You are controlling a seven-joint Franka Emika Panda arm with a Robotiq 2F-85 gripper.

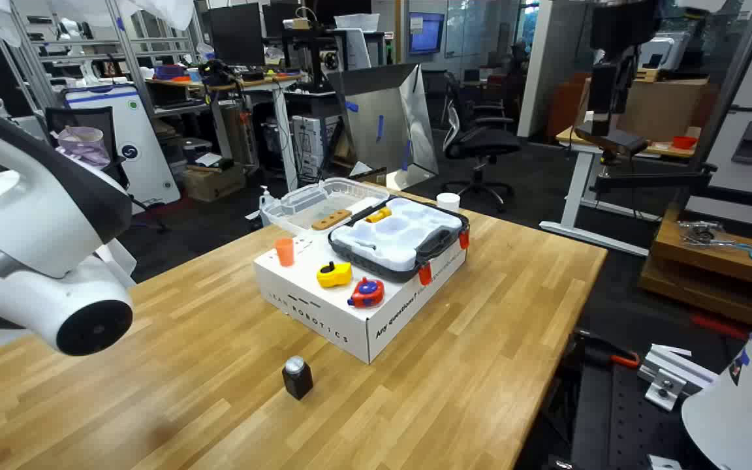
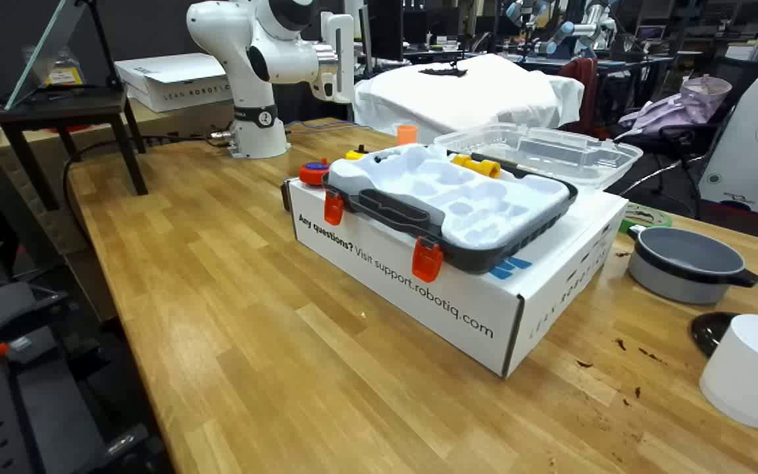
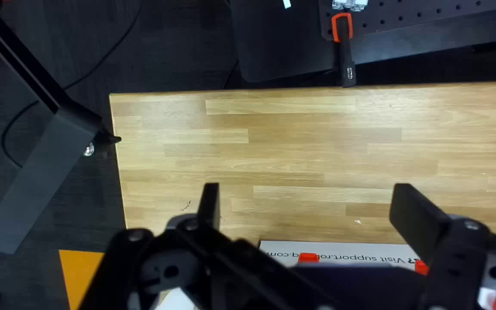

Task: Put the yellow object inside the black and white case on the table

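Gripper (image 3: 306,198) is seen empty, fingers (image 3: 209,206) apart. Yellow object (image 1: 335,277) is set on white box (image 1: 314,311) beside case (image 1: 408,230); likely light, stiff, slick plastic, best pinched across its sides, below black knob (image 1: 328,267).

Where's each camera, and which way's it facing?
Exterior view: raised, facing down past the yellow object to the case; white arm left, white base right.
Exterior view: near the white cup, facing along the table; white arm at back.
Wrist view: wrist-mounted, facing down at the table; open gripper at bottom.
Both exterior views share the case; arm ownership unclear.
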